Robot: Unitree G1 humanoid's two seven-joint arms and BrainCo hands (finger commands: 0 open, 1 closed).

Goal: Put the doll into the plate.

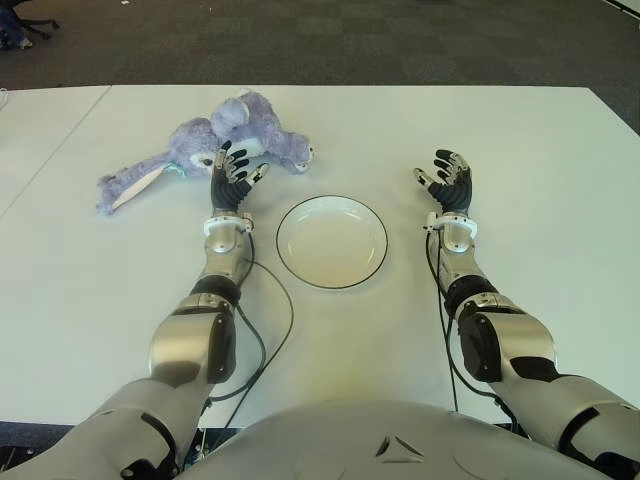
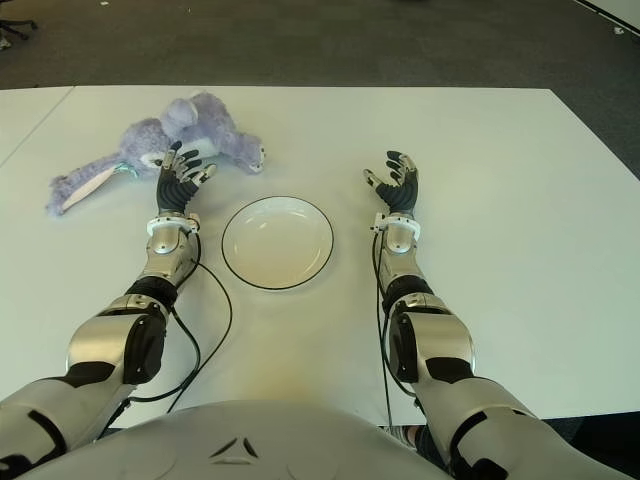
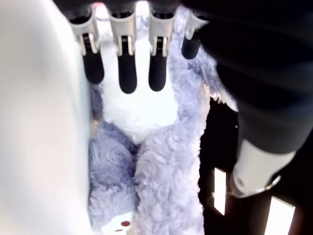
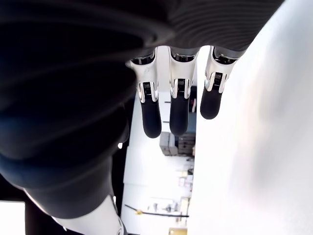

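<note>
White and broad, the counter (image 1: 120,290) runs out to a dark carpeted floor (image 1: 350,40) at its far edge. Near the middle of it, between the two arms, sits a round white plate (image 1: 331,241) with a thin dark rim; its shallow well holds nothing. The doll (image 1: 215,148), a soft lilac plush rabbit with a white front and long ears, lies on its side on the counter beyond the plate and to the robot's left, one ear stretched out toward the far left, its feet end pointing toward the plate but apart from the rim. The left hand (image 1: 234,174) is at the near edge of the doll, palm turned inward, its dark-tipped fingers (image 3: 127,73) extended and spread; the left wrist view shows those fingers straight out over the doll's white belly with fur close beneath them, not curled around anything, so the hand holds nothing, and whether the fingertips touch the fur cannot be told. A black cable (image 1: 268,340) trails from the left forearm back across the counter. The right hand (image 1: 447,180) shows to the right of the plate, well apart from it, fingers loosely extended and holding nothing.
</note>
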